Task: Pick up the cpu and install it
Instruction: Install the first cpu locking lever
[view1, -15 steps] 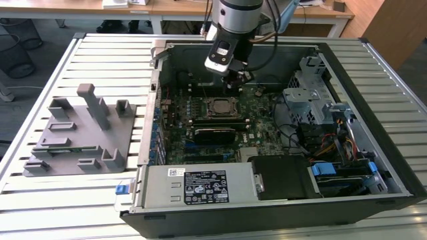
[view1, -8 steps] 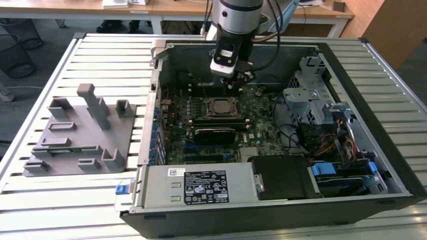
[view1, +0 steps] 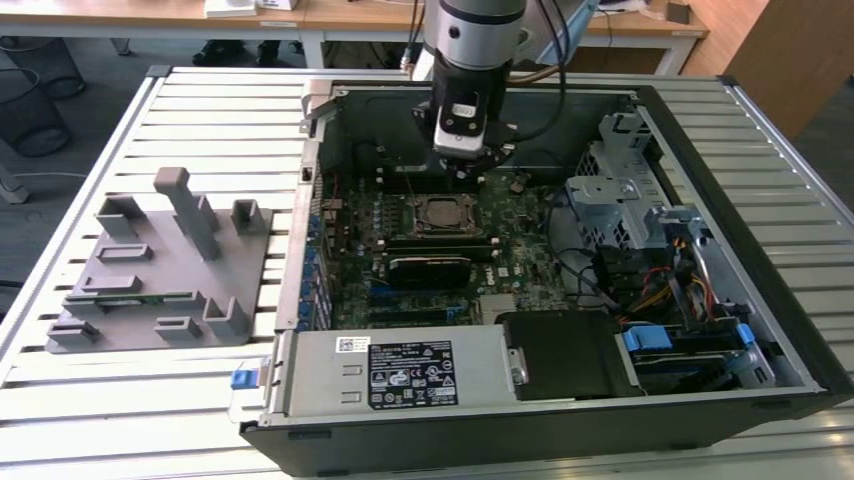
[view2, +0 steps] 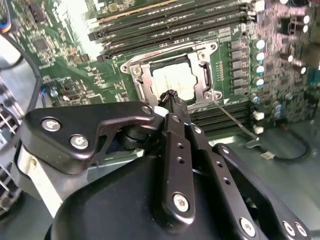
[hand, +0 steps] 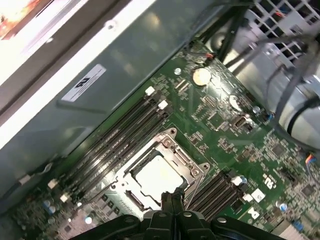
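Observation:
The cpu (view1: 438, 212) lies flat in the motherboard socket, its silvery top showing inside the metal socket frame (view2: 200, 65). Both wrist views show the cpu (view2: 175, 82) (hand: 156, 176) seated there with nothing on it. My gripper (view1: 462, 168) hangs over the board just behind the socket, inside the open computer case. Its two black fingers are pressed together with nothing between them, and the gripper (view2: 170, 95) (hand: 170, 196) ends over the socket's edge, beside the cpu and above it.
Memory slots (hand: 120, 135) flank the socket on both sides. A grey fixture plate with blocks (view1: 147, 270) stands at the exterior view's left on the slatted table. The power supply (view1: 387, 375), a black drive (view1: 574, 350), a metal drive cage (view1: 621, 190) and cables (view1: 654, 280) crowd the case.

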